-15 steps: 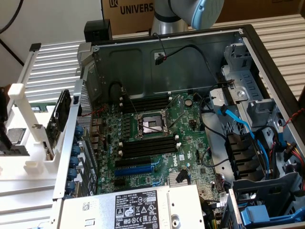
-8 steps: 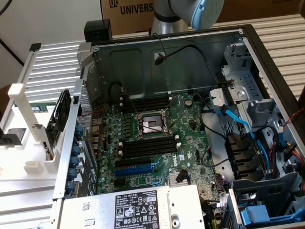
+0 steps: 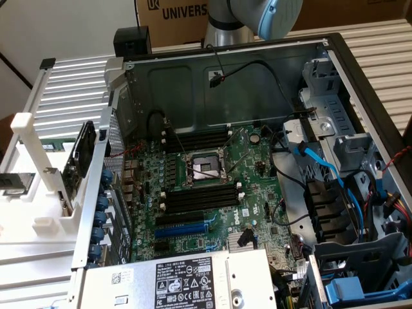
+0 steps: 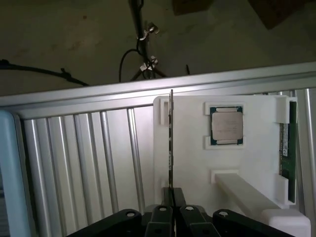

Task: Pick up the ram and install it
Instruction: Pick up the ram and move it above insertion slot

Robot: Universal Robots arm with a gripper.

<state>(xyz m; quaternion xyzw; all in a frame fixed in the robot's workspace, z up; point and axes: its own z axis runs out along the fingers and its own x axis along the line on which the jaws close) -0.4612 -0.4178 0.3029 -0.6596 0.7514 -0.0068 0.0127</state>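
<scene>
Ram [image 4: 171,143], pinched edge-on by the end effector [image 4: 173,200], runs along the white fixture [image 4: 192,158] near its edge.

Print in the exterior view

On the cardboard box [image 3: 183,13] behind the computer case, large dark letters "UNIVERS", cut off by the robot arm [image 3: 257,16], with a square logo just before them. On the black label [image 3: 187,280] of the power supply [image 3: 212,286], "DELL" at its top corner; remaining small print, marks and white barcode sticker [image 3: 120,278] too fine to read.
</scene>
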